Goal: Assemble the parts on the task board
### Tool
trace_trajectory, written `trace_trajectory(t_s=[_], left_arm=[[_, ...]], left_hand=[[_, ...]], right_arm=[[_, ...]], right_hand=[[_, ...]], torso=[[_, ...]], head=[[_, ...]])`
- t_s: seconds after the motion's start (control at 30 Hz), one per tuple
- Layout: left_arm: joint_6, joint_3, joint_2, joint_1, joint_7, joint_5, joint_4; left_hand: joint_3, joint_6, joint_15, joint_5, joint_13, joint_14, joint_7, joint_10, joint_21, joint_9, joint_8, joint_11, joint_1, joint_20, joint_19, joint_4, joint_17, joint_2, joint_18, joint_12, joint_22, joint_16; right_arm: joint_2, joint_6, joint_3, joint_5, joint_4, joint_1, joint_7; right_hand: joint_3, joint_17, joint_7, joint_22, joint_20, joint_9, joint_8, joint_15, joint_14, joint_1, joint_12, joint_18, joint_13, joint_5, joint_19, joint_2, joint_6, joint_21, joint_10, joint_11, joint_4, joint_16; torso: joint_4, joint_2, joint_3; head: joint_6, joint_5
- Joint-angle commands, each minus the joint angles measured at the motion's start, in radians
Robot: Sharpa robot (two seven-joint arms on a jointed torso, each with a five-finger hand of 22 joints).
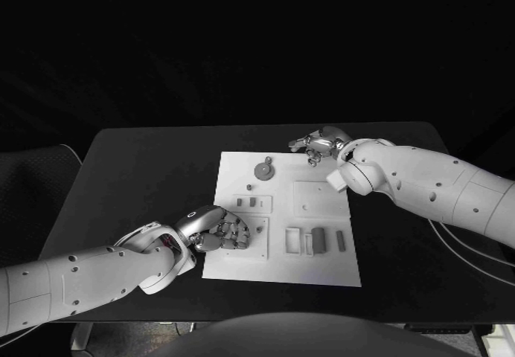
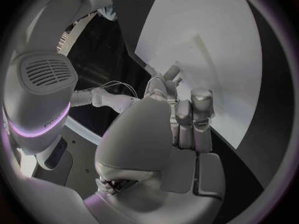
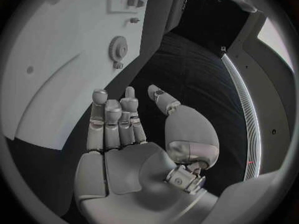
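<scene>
A: On the white task board (image 1: pixel 322 260), how much is seen to be assembled?

B: Little, it is judged. A gear (image 1: pixel 264 170) is seated near the far edge, while bar-shaped parts (image 1: pixel 318 239) lie loose near the front.

A: And the hands?

B: The left hand (image 1: pixel 220 229) is hovering, curled, above the board's left side, nothing visibly held. The right hand (image 1: pixel 318 144) is spread, empty, beyond the far edge over the desk (image 1: pixel 140 171).

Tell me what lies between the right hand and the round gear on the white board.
In the head view: only bare board separates right hand from gear.
</scene>
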State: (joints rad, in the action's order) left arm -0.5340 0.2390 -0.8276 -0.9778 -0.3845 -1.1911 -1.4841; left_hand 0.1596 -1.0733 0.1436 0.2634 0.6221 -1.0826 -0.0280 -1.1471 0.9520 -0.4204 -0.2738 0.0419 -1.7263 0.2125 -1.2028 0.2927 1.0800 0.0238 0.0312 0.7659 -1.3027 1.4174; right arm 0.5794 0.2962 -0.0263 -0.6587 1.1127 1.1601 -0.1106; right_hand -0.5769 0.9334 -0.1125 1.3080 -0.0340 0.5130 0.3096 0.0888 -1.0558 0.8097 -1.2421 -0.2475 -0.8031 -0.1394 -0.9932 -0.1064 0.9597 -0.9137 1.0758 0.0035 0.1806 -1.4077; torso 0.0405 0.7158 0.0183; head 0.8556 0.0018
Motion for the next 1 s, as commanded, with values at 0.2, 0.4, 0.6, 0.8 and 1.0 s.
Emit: trace_trajectory(t_s=[0.2, 0.4, 0.6, 0.8, 1.0], left_arm=[[0.024, 0.000, 0.005, 0.000, 0.016, -0.011, 0.003], [0.031, 0.000, 0.007, 0.000, 0.019, -0.014, 0.007], [0.038, 0.000, 0.010, 0.000, 0.023, -0.023, 0.011], [0.041, 0.000, 0.012, 0.000, 0.026, -0.024, 0.014], [0.044, 0.000, 0.015, 0.000, 0.027, -0.024, 0.013]], left_hand=[[0.006, -0.064, 0.016, 0.003, 0.393, 0.001, -0.027, -0.009, -0.007, -0.057, 0.001, 0.014, -0.045, 0.005, -0.005, -0.002, -0.005, -0.040, 0.107, 0.372, 0.001, 0.007], [0.010, -0.063, 0.015, 0.003, 0.390, 0.004, -0.028, -0.007, -0.008, -0.056, 0.003, 0.013, -0.047, 0.006, -0.004, -0.002, -0.010, -0.043, 0.106, 0.374, 0.002, 0.010], [0.013, -0.063, 0.014, 0.003, 0.388, 0.006, -0.028, -0.006, -0.009, -0.055, 0.005, 0.012, -0.047, 0.006, -0.004, -0.001, -0.013, -0.044, 0.105, 0.375, 0.001, 0.012], [0.014, -0.063, 0.014, 0.003, 0.387, 0.006, -0.028, -0.006, -0.010, -0.055, 0.006, 0.012, -0.048, 0.007, -0.004, -0.001, -0.015, -0.045, 0.105, 0.376, 0.001, 0.013], [0.015, -0.063, 0.014, 0.003, 0.385, 0.007, -0.029, -0.005, -0.010, -0.054, 0.007, 0.012, -0.048, 0.007, -0.004, -0.001, -0.016, -0.046, 0.104, 0.377, 0.002, 0.014]], right_arm=[[-0.001, -0.019, 0.000, 0.001, 0.001, 0.000, 0.005], [-0.001, -0.020, 0.000, 0.001, 0.001, 0.000, 0.005], [-0.001, -0.021, 0.000, 0.001, 0.002, 0.000, 0.005], [-0.001, -0.021, 0.000, 0.002, 0.002, 0.000, 0.005], [-0.001, -0.025, 0.000, 0.002, 0.002, 0.000, 0.004]], right_hand=[[0.000, -0.001, -0.003, 0.002, -0.001, 0.002, -0.006, 0.007, 0.002, -0.012, -0.002, -0.014, -0.001, -0.001, 0.009, 0.002, 0.000, 0.004, -0.010, 0.001, -0.005, 0.004], [0.000, -0.001, -0.003, 0.002, -0.001, 0.002, -0.006, 0.007, 0.002, -0.012, -0.002, -0.014, -0.001, -0.001, 0.009, 0.003, -0.001, 0.004, -0.010, 0.001, -0.005, 0.004], [0.000, -0.001, -0.003, 0.002, -0.001, 0.002, -0.006, 0.007, 0.002, -0.012, -0.002, -0.014, -0.001, -0.001, 0.010, 0.003, -0.001, 0.003, -0.010, 0.001, -0.005, 0.004], [-0.001, -0.001, -0.003, 0.002, -0.001, 0.002, -0.006, 0.007, 0.003, -0.012, -0.002, -0.014, -0.001, -0.001, 0.010, 0.003, -0.001, 0.003, -0.010, 0.001, -0.005, 0.004], [-0.001, -0.001, -0.004, 0.002, -0.001, 0.002, -0.007, 0.007, 0.003, -0.012, -0.002, -0.014, -0.001, 0.000, 0.010, 0.003, -0.001, 0.003, -0.011, 0.001, -0.005, 0.004]], torso=[[0.0000, 0.000, 0.0004], [0.0003, 0.000, 0.0000], [0.0004, 0.000, -0.0005], [0.0005, 0.000, -0.0004], [0.0001, 0.000, 0.0001]], head=[[0.001, 0.001], [0.004, 0.002], [0.004, 0.003], [0.006, 0.006], [0.006, 0.005]])
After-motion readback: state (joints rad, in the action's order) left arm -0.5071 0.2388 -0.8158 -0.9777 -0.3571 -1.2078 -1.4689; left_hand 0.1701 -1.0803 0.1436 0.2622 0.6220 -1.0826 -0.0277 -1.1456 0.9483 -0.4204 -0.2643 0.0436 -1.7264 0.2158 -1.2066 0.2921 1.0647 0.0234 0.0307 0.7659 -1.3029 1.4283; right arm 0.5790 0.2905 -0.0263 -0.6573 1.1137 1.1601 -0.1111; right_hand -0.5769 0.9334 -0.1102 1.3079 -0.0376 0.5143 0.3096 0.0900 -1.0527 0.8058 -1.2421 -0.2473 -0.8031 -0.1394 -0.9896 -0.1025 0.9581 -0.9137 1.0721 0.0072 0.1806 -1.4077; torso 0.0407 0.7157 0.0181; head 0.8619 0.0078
